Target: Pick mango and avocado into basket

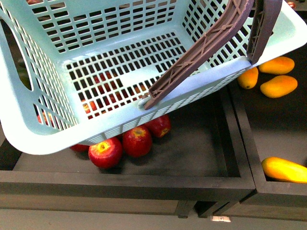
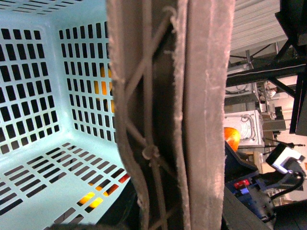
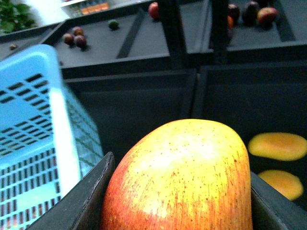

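Note:
The turquoise basket hangs tilted over the dark bins and fills most of the front view, its slotted floor bare. Its brown-grey handles rise to the upper right. In the left wrist view those handles run straight through the picture, and my left gripper is shut on them, its fingers hidden. The mango, red low down and yellow on top, sits between the dark fingers of my right gripper, which is shut on it. The basket is beside it. The avocado is out of view.
Red apples lie in the dark bin under the basket. All-yellow mangoes lie in the bin to the right, another nearer the front. Dark shelves with small fruit stand behind.

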`<action>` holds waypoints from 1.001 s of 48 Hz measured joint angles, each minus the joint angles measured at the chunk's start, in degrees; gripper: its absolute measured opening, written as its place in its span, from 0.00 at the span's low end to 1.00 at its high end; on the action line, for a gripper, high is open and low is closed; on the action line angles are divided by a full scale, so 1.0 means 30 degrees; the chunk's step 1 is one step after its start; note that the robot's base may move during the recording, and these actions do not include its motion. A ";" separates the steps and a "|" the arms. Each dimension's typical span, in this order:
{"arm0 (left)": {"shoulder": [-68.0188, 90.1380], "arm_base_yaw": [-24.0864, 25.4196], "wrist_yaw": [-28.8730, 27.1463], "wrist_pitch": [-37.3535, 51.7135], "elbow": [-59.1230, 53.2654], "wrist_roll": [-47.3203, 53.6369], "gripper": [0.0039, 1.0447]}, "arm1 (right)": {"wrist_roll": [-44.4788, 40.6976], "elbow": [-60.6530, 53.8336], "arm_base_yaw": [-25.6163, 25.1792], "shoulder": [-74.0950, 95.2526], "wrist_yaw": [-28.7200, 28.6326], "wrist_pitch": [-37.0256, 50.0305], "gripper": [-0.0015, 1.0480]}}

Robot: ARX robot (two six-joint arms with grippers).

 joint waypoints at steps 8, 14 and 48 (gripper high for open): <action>0.0000 0.0000 0.0000 0.0000 0.0000 0.0000 0.16 | 0.0823 -0.0095 0.2863 -0.0634 0.0466 0.0627 0.57; 0.0000 0.0000 -0.0007 0.0000 0.0000 0.0000 0.16 | 0.1188 0.0080 0.4838 -0.0474 0.1268 0.0699 0.57; 0.0000 0.0000 0.0022 -0.0007 0.0000 0.0007 0.16 | 0.1078 0.1545 0.8408 0.1056 0.2623 0.0663 0.91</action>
